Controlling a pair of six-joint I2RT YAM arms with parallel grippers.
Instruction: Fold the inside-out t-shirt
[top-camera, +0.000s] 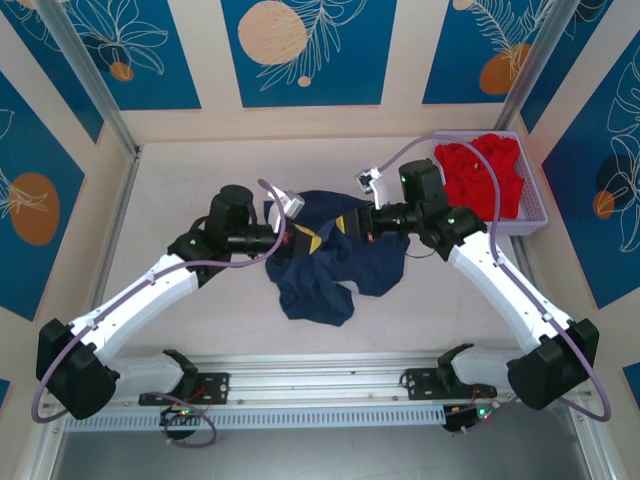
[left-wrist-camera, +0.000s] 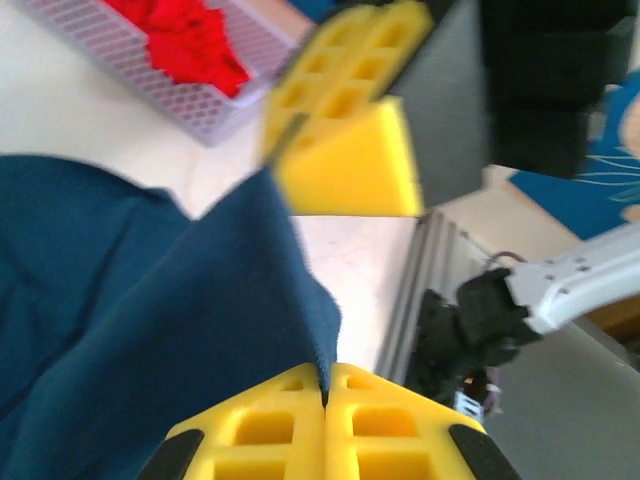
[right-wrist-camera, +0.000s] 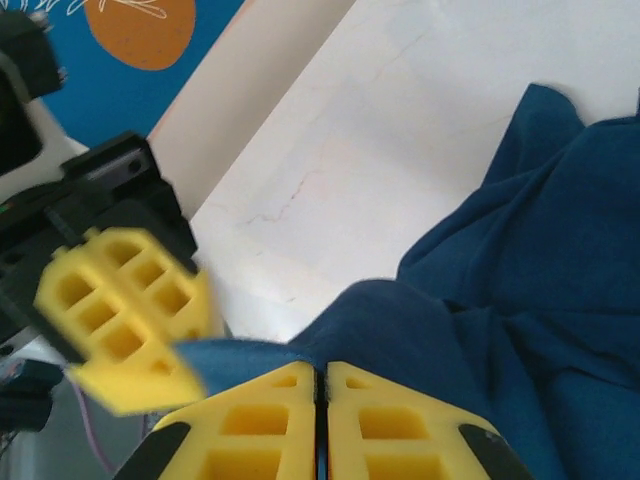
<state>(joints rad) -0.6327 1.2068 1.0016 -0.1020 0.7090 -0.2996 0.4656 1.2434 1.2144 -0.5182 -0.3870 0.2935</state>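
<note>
The left end effector (left-wrist-camera: 325, 375) and right end effector (right-wrist-camera: 320, 372) pinch the navy t-shirt (top-camera: 315, 285).

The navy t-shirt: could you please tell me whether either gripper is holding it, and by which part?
Both. The left gripper and right gripper each pinch a fold of the t-shirt near its middle, jaws shut.

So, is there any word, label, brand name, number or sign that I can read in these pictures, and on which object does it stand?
None can be read.
The wall panels carry only drawings of leaves and orange circles, without letters.
The navy t-shirt is plain, and I see no print on the red garment or its basket.
</note>
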